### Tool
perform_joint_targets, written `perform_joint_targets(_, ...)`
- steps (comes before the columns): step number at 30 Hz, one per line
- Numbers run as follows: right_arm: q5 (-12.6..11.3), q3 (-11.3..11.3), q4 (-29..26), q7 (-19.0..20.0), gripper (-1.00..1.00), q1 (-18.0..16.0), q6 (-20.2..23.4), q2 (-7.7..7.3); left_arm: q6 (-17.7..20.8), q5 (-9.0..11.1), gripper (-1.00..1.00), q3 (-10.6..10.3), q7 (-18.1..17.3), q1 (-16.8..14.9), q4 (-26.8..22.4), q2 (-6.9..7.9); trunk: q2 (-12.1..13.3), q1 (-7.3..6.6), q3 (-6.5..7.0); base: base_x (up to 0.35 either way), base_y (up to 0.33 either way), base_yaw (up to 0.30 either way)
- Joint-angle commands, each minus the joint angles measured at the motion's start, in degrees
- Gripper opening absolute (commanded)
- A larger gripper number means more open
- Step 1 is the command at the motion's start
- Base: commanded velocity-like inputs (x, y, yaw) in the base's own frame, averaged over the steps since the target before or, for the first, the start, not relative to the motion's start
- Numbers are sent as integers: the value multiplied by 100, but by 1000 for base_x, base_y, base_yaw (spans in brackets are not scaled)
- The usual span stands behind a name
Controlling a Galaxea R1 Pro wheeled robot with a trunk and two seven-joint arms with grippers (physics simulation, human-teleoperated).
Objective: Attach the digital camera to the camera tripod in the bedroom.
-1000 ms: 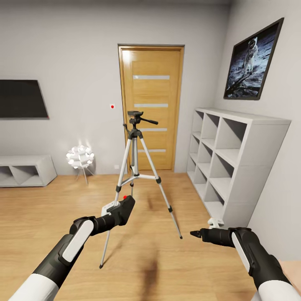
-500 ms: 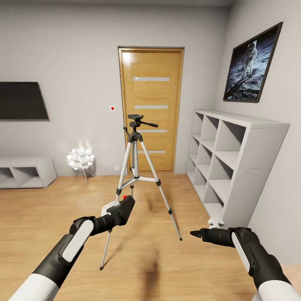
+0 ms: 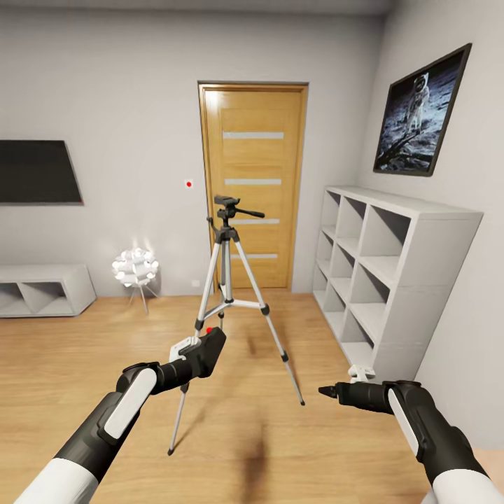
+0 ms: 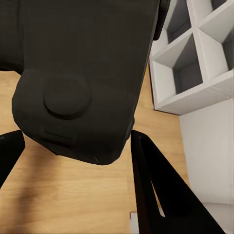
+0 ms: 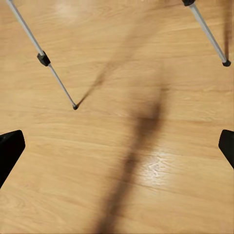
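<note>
The camera tripod (image 3: pixel 225 280) stands on the wood floor in front of the oak door, its black head (image 3: pixel 227 205) with the side handle pointing right. My left gripper (image 3: pixel 201 357) is shut on the digital camera (image 3: pixel 210 348), a black body with a red dot on top, held low in front of the tripod's near left leg. In the left wrist view the camera (image 4: pixel 83 73) sits between the dark fingers (image 4: pixel 156 190). My right gripper (image 3: pixel 326 391) hangs open to the right of the tripod, above bare floor. Two tripod legs (image 5: pixel 44 58) show in the right wrist view.
White cubby shelves (image 3: pixel 392 280) line the right wall under a framed astronaut picture (image 3: pixel 420 112). The oak door (image 3: pixel 253 182) is behind the tripod. A white spiky-ball lamp (image 3: pixel 135 267), a low white bench (image 3: pixel 42 288) and a black TV (image 3: pixel 35 171) are at the left.
The whole head view has shifted slightly, with the tripod head now a little lower in the picture. Both arms hold the same pose, and the camera stays in the left gripper.
</note>
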Motion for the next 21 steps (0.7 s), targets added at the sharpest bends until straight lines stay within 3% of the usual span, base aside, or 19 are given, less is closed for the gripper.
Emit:
perform_joint_targets(1, -15, -9, -4, 10, 100, -4, 40, 2, 6, 57, -100, -14, 64, -5, -9, 6, 38, -23, 12, 0, 0, 0)
perform_joint_targets(21, -15, -1, -4, 18, 100, -4, 48, -2, 6, 57, -100, -14, 64, -5, 0, 6, 840, -462, 371, 0, 0, 0)
